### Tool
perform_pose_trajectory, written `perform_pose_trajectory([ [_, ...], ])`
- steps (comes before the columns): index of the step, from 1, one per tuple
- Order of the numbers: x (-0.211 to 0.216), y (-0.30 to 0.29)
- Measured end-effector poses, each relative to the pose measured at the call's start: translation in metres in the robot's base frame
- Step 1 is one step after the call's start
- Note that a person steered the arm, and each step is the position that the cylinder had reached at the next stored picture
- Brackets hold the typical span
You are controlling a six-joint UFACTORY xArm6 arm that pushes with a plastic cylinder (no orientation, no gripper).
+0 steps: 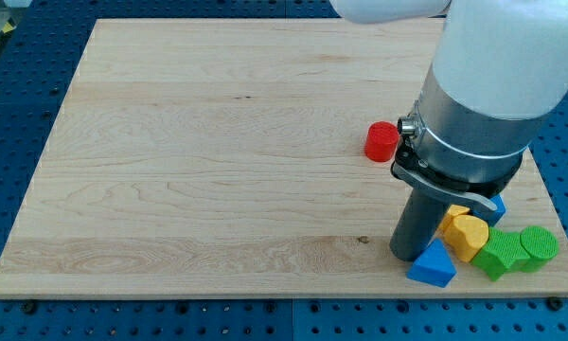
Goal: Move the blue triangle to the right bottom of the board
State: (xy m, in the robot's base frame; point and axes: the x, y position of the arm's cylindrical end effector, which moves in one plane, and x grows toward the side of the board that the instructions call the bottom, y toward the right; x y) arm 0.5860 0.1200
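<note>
The blue triangle (433, 265) lies near the board's bottom right, close to the bottom edge. My tip (409, 257) rests on the board right at the triangle's left side, seemingly touching it. The rod rises from there into the large white and grey arm body (488, 85), which hides part of the board behind it. A yellow heart-shaped block (468, 236) sits just up and right of the triangle, touching it or nearly so.
A red cylinder (381, 141) stands left of the arm. A yellow block (453, 217) and a blue block (498, 205) peek out beneath the arm. A green star-like block (498, 256) and a green round block (539, 244) sit near the board's right bottom corner.
</note>
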Motion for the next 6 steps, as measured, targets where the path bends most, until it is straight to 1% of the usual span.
perform_pose_trajectory([
  [6,0.018,-0.001],
])
